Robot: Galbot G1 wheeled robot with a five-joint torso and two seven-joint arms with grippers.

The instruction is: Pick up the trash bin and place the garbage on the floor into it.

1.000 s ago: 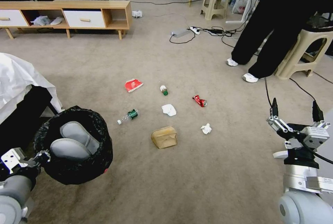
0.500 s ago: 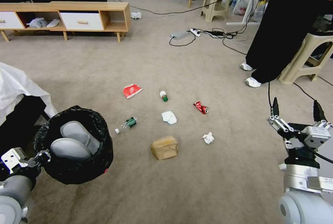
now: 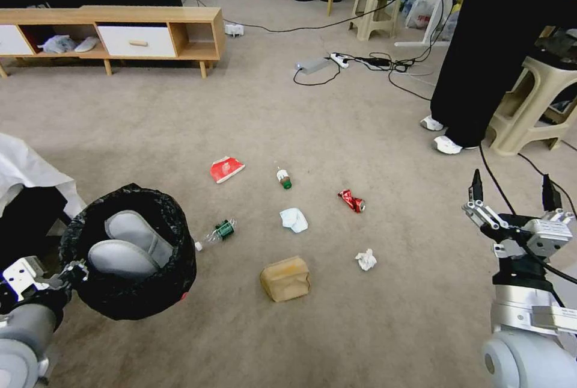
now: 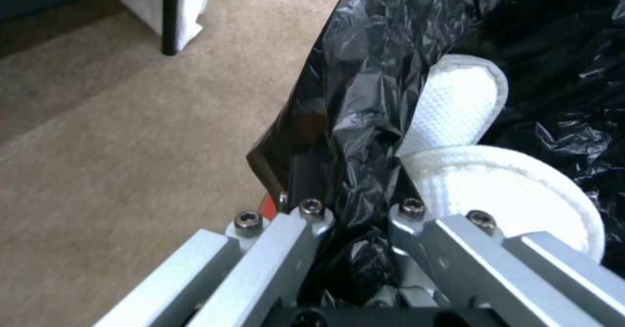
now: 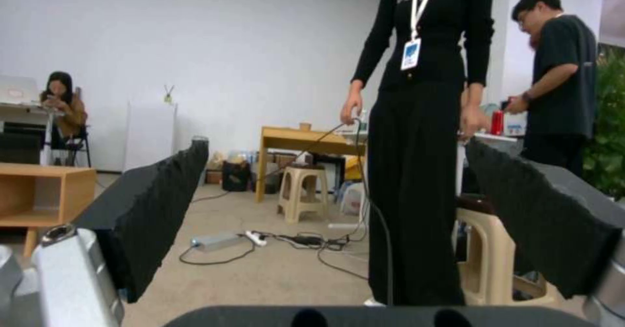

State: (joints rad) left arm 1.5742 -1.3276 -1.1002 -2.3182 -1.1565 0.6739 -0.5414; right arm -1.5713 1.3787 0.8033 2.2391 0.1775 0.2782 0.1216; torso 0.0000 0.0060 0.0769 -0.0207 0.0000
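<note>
Left gripper (image 4: 355, 219) pinches the near rim of the trash bin (image 3: 129, 252), fingers (image 4: 277, 249) pressed onto bag and rim together; a bit of red shows just below them. The bin hangs off the floor (image 3: 360, 328) on that single rim hold, with two pale padded pieces already inside, lying just beyond the fingers.

Right gripper (image 3: 514, 195) is held up with fingers (image 5: 153, 210) spread wide, nothing between them.

Garbage lies scattered ahead of both sets of fingers, all of it still on the carpet: brown paper box (image 3: 285, 278) nearest, clear bottle (image 3: 217, 233) just past the bin, tissues (image 3: 294, 219) and (image 3: 365, 260), small bottle (image 3: 283, 178), crushed can (image 3: 351, 201), red carton (image 3: 226, 168) farthest.

Risks, as I judge them:
- A one-sided rim grip on slick plastic — the liner could slide between the fingers and the bin tilt or drop.
- Tissues and flat carton sit low in the pile; the fingers may close on carpet instead.
- Bottles could roll away if nudged.
- Cables (image 3: 360, 63) and a standing person's feet lie beyond the litter — a snag hazard if the base goes that far.
</note>
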